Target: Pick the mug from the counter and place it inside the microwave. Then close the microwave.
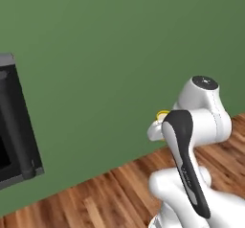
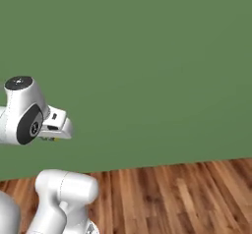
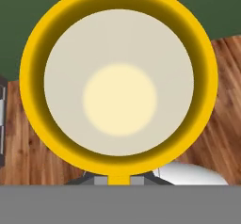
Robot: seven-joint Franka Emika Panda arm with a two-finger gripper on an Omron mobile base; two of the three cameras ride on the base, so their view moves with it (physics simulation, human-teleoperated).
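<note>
The yellow mug [image 3: 117,91] looms close in the hand view, its mouth facing the camera, with a bright rim and a cream inside. My gripper [image 3: 118,180] is shut on its handle at the bottom edge, and the fingertips are mostly hidden behind it. The left base view has the mug [image 1: 162,113] as a yellow arc above the white hand, held in the air in front of the wall. A grey-framed dark box [image 1: 14,126] at the left edge looks like part of the microwave, cut off by the frame. The counter is out of view.
A plain green wall [image 2: 147,56] fills the background, with wooden plank floor [image 2: 172,193] below it. My own white arm [image 1: 191,126] rises at the lower right of the left base view.
</note>
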